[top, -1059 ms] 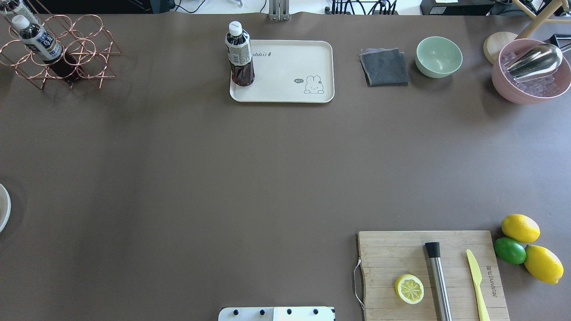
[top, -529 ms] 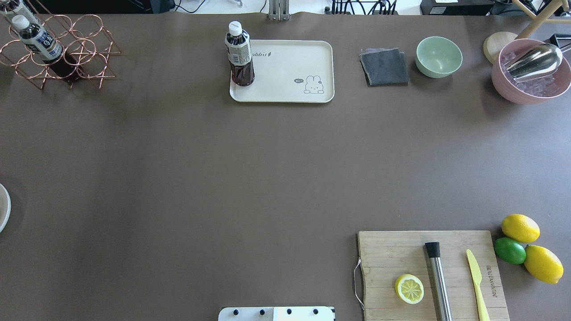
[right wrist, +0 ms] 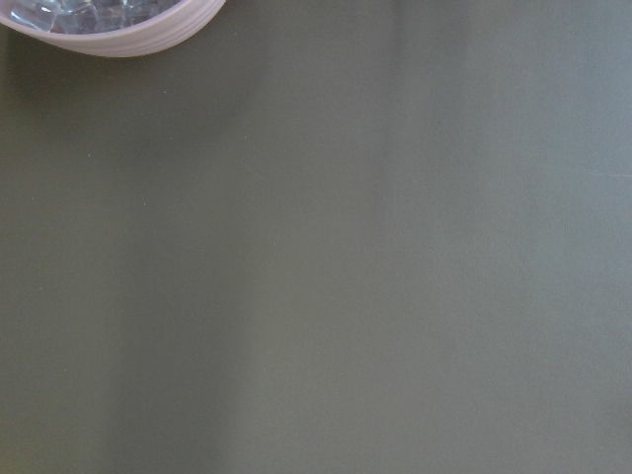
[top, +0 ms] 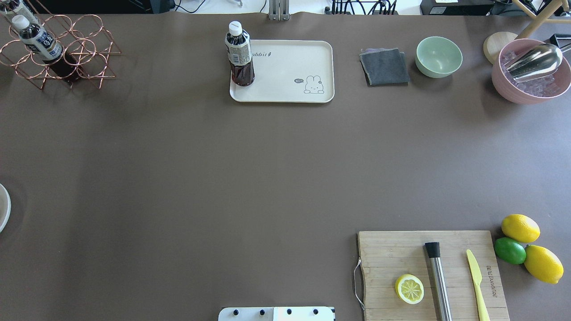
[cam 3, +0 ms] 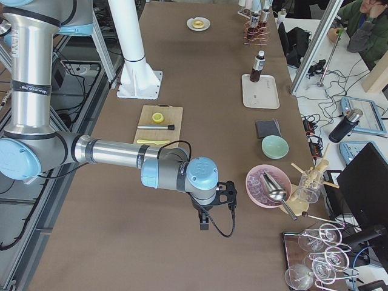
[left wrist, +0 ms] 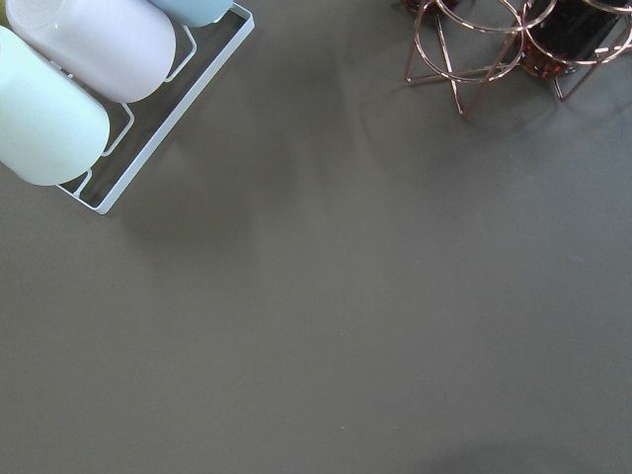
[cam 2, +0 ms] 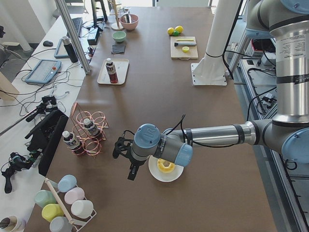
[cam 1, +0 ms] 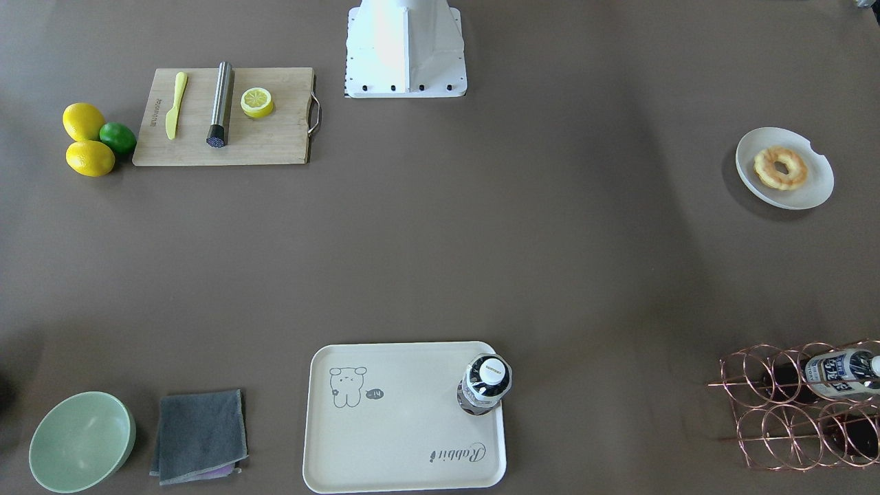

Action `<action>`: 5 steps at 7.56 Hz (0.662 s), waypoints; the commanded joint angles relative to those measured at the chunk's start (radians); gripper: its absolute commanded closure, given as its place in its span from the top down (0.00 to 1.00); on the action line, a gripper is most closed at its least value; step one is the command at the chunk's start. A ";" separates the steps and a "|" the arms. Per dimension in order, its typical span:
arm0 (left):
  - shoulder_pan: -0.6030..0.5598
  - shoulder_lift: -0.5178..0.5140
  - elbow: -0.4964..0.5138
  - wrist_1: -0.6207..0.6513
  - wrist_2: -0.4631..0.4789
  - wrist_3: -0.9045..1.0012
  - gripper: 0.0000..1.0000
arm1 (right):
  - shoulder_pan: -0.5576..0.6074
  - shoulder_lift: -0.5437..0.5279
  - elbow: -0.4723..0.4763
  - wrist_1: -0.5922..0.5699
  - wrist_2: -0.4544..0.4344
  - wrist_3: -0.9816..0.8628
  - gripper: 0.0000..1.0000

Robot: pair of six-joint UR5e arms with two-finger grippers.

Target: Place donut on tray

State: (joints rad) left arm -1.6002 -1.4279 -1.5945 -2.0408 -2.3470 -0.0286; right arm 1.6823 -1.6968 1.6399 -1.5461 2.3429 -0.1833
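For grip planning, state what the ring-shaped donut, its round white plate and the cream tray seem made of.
Golden ring-shaped donut: baked dough or a foam replica; lumpy, browned surface leaves it open. Round white plate: matte, plastic or ceramic; rim notched. Cream rectangular tray: matte moulded plastic, seemingly; rounded corners, printed drawing.

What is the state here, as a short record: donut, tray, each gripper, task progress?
target: golden-yellow ring-shaped donut on a round white plate, at the robot's left
goal: cream rectangular tray across the table, upright dark drink bottle in one corner
left gripper: beside the plate, jaws cannot be judged
right gripper: near the pink bowl of ice, jaws cannot be judged
progress: donut not yet on tray
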 commanded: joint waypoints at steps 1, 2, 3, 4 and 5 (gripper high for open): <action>0.002 -0.005 0.010 -0.032 -0.020 0.009 0.99 | 0.004 -0.020 0.078 0.012 0.021 0.040 1.00; 0.025 -0.009 0.019 -0.032 -0.020 0.009 0.97 | -0.009 -0.020 0.106 0.012 0.022 0.065 1.00; 0.057 -0.005 0.113 -0.082 -0.021 0.009 0.97 | -0.039 -0.018 0.107 0.014 0.019 0.073 1.00; 0.092 -0.006 0.257 -0.249 -0.023 0.000 0.98 | -0.073 -0.009 0.119 0.027 0.012 0.126 1.00; 0.111 -0.008 0.313 -0.296 -0.049 -0.001 0.98 | -0.104 -0.014 0.118 0.105 0.007 0.224 1.00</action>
State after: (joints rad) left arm -1.5330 -1.4339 -1.4267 -2.1973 -2.3697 -0.0235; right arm 1.6324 -1.7110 1.7496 -1.5227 2.3589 -0.0847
